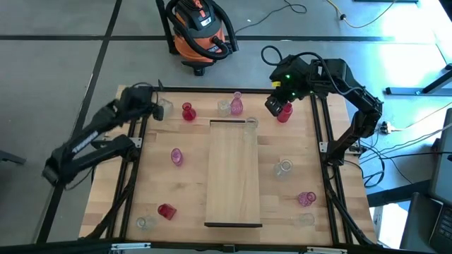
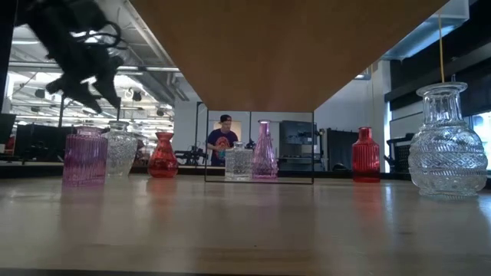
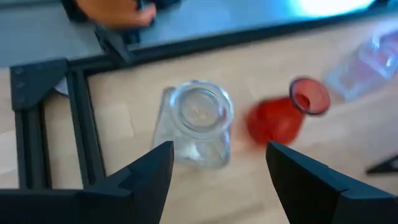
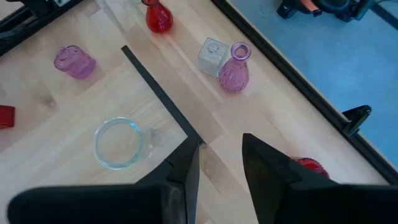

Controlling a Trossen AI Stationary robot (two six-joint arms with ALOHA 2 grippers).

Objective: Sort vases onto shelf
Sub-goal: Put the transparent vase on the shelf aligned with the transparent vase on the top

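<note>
From above, the left gripper (image 1: 161, 109) is hovering over a clear vase (image 1: 167, 107) near the tabletop's far left corner; the shelf (image 1: 232, 173) is standing raised mid-table.

In the left wrist view its fingers are standing open short of this glass: hard, slippery, breakable, probably light, best taken at the body. A red vase (image 3: 280, 115) is crowding close beside.

The right gripper (image 4: 217, 180) is waiting half-open, empty, near the shelf's far end.

Grey floor (image 1: 70, 63) all around the wooden table (image 1: 113, 190), crossed by dark seam lines. An orange and black shop vacuum (image 1: 198, 32) sits just past the far edge. Cables (image 1: 409, 134) trail on the right. In the low view, ceiling lights (image 2: 46, 80) glow and a person (image 2: 221, 139) in a cap stands far back.
</note>
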